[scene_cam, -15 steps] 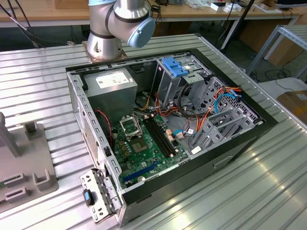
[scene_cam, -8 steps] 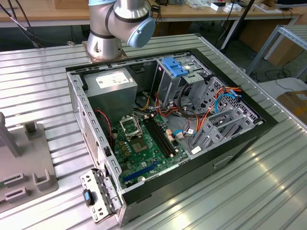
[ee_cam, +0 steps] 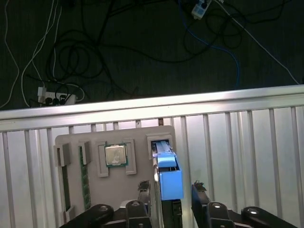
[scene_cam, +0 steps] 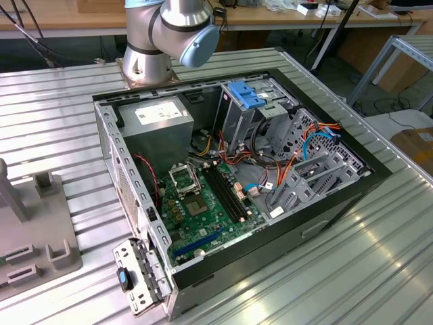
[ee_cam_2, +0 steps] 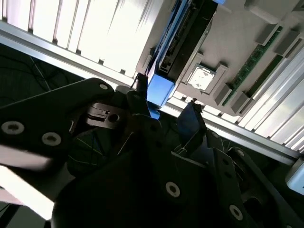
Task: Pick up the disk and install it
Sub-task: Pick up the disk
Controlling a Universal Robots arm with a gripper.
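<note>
While our gripper (ee_cam: 172,189) hangs open around the disk (ee_cam: 169,176), we see it standing at the grey holder (ee_cam: 114,190) edge.

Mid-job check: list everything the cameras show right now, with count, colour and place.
disk: one, dark grey with blue end tab, on edge in a fixture tray slot
fixture tray: one, grey, on the table
processor chip: one, silver, in a tray recess
memory sticks: two, green, in tray slots
computer case: one, black, open, on the table
motherboard: one, green, inside the case
latch: one, blue, atop the case's metal cage
table: one, silver, slatted
cables: several, mostly dark, on the floor
arm: one, grey, blue cap, beyond the case
gripper: one, black, open, straddling the disk's tab
</note>
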